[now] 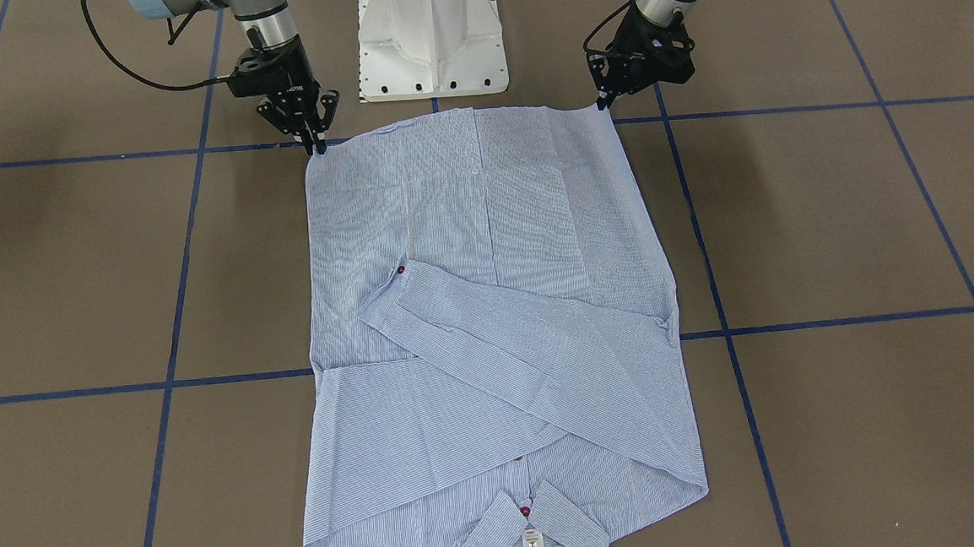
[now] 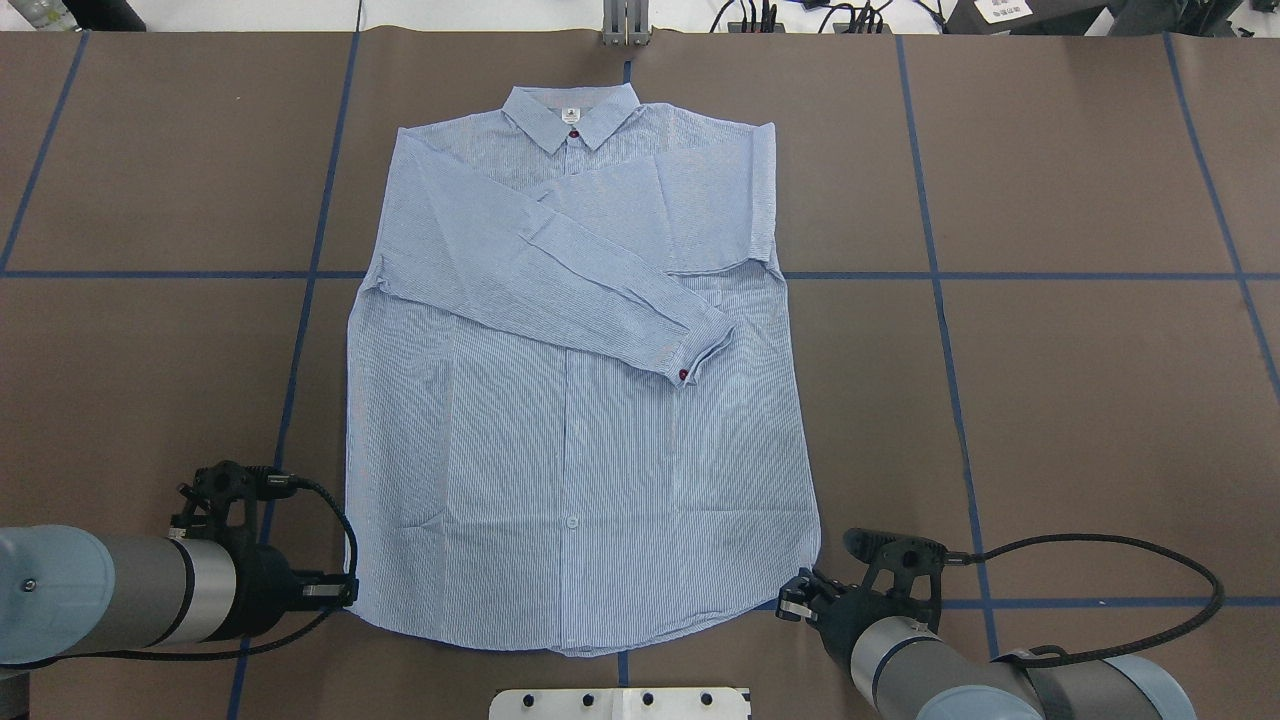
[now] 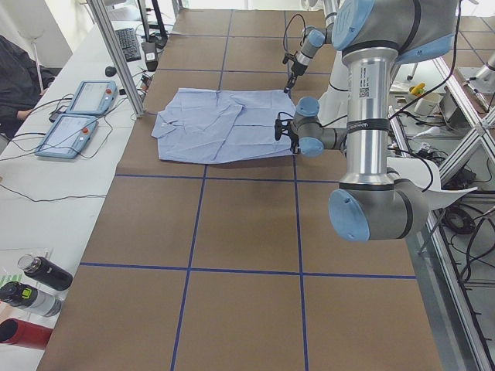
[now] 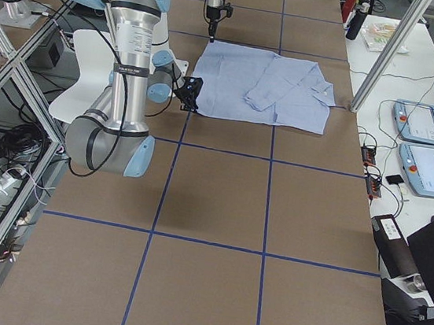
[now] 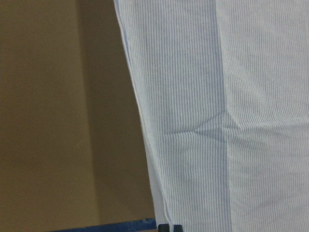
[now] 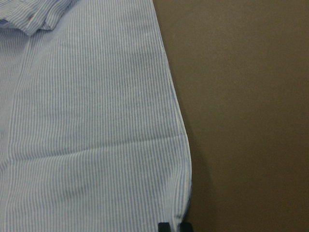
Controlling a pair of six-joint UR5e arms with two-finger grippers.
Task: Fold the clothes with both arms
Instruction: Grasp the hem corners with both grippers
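The light blue striped shirt (image 1: 489, 307) lies flat and front-up on the brown table, its collar (image 2: 570, 115) far from the robot. Both sleeves are folded across the chest, with a dark red cuff button (image 2: 683, 375) showing. My left gripper (image 2: 350, 592) is at the hem's left corner, shut on the shirt's edge (image 5: 159, 212); it also shows in the front-facing view (image 1: 603, 104). My right gripper (image 2: 790, 598) is at the hem's right corner, closing on the edge (image 6: 183, 193); it also shows in the front-facing view (image 1: 316, 146). Both corners stay low at the table.
The white pedestal base (image 1: 430, 40) stands just behind the hem, between the arms. Blue tape lines (image 2: 1000, 275) cross the table. Two control tablets (image 3: 77, 116) and bottles (image 3: 31, 286) lie on the side bench beyond the collar end.
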